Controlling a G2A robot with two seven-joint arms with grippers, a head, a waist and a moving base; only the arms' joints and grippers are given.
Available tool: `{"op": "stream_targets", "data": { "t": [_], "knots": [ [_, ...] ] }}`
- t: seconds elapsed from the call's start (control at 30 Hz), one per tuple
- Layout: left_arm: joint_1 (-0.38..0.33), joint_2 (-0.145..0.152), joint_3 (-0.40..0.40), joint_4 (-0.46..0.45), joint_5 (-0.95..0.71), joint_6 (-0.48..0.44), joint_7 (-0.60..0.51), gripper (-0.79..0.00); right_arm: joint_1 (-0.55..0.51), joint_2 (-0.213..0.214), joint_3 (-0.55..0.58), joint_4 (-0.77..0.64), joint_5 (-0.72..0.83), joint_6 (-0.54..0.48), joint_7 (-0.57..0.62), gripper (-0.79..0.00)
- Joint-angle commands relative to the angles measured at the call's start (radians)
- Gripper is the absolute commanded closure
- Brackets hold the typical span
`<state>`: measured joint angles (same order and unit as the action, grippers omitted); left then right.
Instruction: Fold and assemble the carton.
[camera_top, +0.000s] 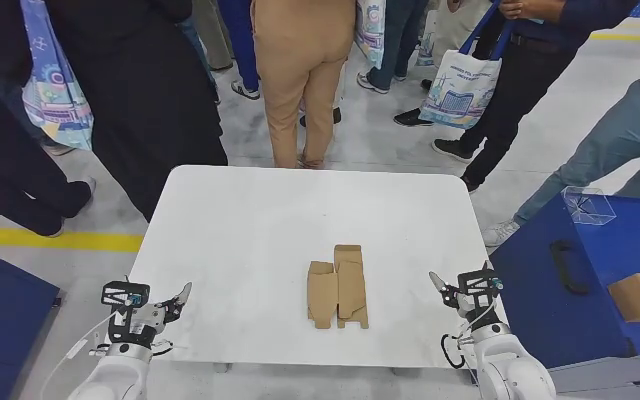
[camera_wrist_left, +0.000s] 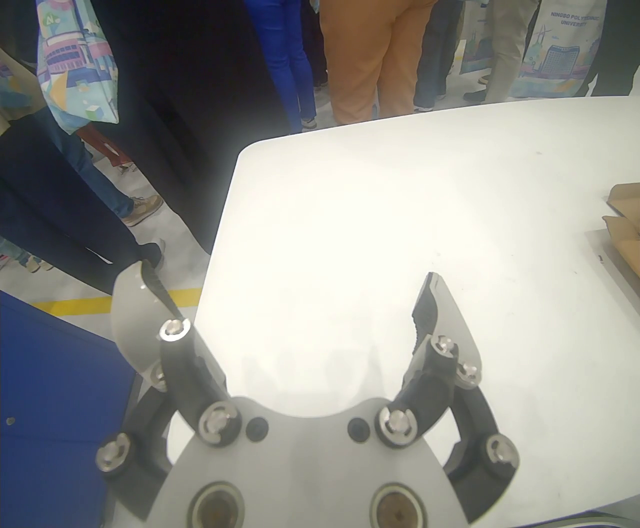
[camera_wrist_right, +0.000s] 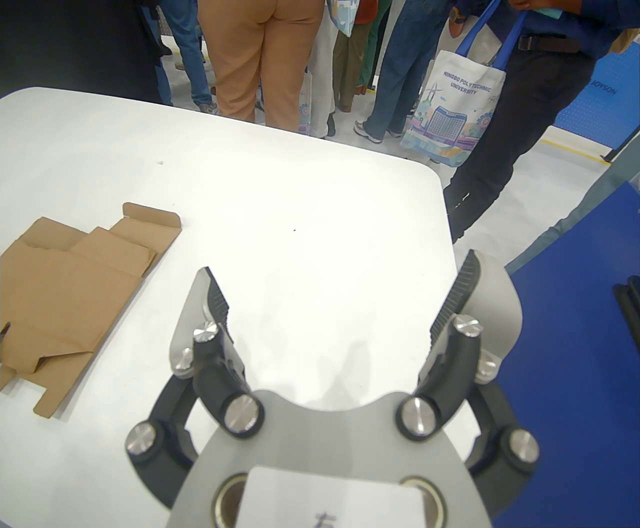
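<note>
A flat brown carton (camera_top: 337, 287) lies unfolded on the white table (camera_top: 250, 230), right of centre toward the near edge. Its flaps lie flat in the right wrist view, where the carton (camera_wrist_right: 65, 295) is off to one side of my right gripper (camera_wrist_right: 340, 272). That gripper (camera_top: 459, 281) stands open at the table's near right edge, nothing between its fingers. My left gripper (camera_top: 155, 294) stands open at the near left corner, well apart from the carton. The carton's edge (camera_wrist_left: 625, 225) shows in the left wrist view beyond the left gripper (camera_wrist_left: 287, 285).
Several people stand along the table's far side and right side, some with tote bags (camera_top: 460, 90). A blue cabinet (camera_top: 570, 290) stands close to the table's right edge, a blue surface (camera_top: 20, 300) to the left. A clear box (camera_top: 588, 204) sits on the cabinet.
</note>
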<state>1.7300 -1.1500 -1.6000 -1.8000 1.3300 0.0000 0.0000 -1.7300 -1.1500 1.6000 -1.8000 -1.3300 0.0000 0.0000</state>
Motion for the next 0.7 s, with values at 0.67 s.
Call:
{"op": "stream_targets", "data": {
  "t": [0.67],
  "knots": [
    [-0.662,-0.025,0.278,0.3,-1.333,0.007,-1.233,-0.785,0.0,0.0,0.0,0.0,0.0,0.0,0.0,-0.785]
  ]
}}
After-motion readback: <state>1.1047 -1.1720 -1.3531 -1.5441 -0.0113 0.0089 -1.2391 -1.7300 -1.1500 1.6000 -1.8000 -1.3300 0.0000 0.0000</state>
